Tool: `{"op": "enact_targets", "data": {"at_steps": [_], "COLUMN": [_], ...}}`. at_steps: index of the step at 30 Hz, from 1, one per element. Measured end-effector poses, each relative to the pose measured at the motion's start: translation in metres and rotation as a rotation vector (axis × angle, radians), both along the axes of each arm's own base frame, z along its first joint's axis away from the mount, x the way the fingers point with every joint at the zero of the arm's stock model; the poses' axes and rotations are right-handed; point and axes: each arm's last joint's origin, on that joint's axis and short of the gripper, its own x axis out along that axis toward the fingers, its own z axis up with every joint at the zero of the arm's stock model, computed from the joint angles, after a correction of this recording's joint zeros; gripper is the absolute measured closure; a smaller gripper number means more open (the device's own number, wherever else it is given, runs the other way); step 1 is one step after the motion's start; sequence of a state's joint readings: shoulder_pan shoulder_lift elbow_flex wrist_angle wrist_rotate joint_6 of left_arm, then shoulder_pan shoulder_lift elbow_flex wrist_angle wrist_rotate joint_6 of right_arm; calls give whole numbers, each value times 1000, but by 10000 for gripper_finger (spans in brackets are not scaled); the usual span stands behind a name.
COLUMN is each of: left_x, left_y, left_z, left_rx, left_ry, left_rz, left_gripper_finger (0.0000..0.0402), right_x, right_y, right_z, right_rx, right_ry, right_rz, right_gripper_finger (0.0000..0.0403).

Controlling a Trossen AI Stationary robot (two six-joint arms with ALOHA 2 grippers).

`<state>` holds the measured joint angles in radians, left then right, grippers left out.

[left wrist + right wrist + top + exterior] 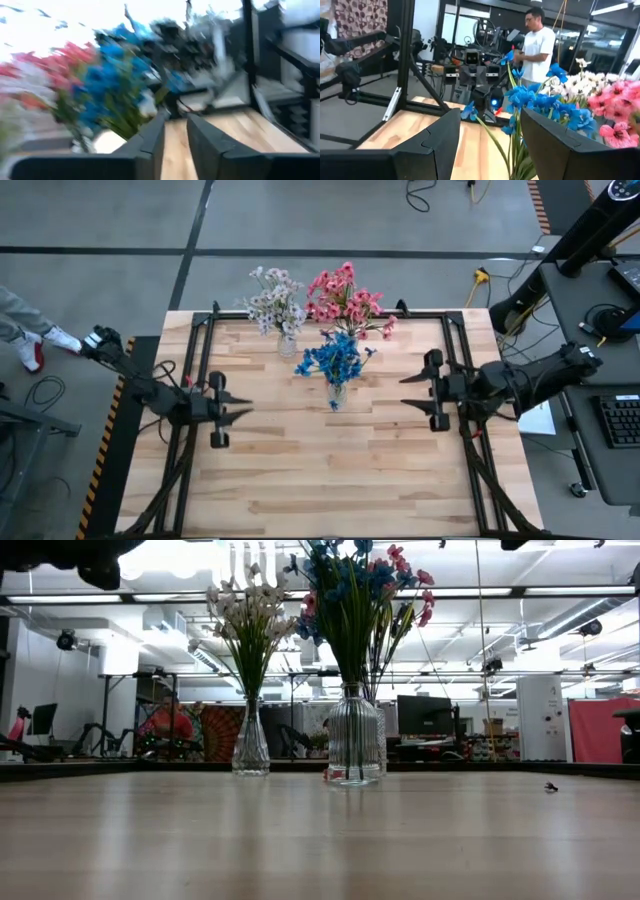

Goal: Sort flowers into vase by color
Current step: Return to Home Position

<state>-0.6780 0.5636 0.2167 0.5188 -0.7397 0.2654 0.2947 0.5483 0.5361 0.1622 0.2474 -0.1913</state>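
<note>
Near the middle of the wooden surface (330,470), the blue flowers (335,360) stand upright in a ribbed clear glass vase (353,735). From overhead their blossoms spread over the vase mouth. At table height the green stems run straight down into the glass.

Toward the far edge, the white flowers (275,302) sit in a second, slimmer clear vase (250,745), well apart from the blue one. The pink flowers (345,298) stand beside the white ones along that far edge. From overhead their heads nearly touch the blue spray. Their vase is almost wholly hidden behind the blue one at table height, so I can't describe it. Each colour has its own vase, and I see no loose stems lying on the wood.

My left gripper (245,408) hangs over the left side of the surface, pointing toward the blue flowers. Its jaws are parted by a narrow gap and hold nothing, though its own wrist picture is badly smeared. My right gripper (405,392) sits opposite on the right side, also facing the flowers. Its jaws are about half open, with blue blossoms showing between them from the wrist.

A small dark speck (551,786) lies on the wood off to one side. Beyond the table, a person in a white shirt (537,45) stands among equipment.
</note>
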Motion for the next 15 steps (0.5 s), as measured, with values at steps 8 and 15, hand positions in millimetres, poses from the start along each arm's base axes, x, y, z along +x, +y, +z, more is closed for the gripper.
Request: {"op": "enact_targets", "data": {"at_steps": [8, 15], "left_x": [1, 1], "left_y": [19, 38], "left_z": [-9, -12], "left_rx": [104, 96], "left_ry": [-34, -10], "left_rz": [-12, -116], "left_gripper_finger": [396, 401], "right_x": [-4, -41], "right_y": [-1, -12], "right_z": [-13, -13], "right_rx": [-55, 19], "right_ry": [-25, -140], "right_rz": [5, 15], "right_gripper_finger": [202, 202]}}
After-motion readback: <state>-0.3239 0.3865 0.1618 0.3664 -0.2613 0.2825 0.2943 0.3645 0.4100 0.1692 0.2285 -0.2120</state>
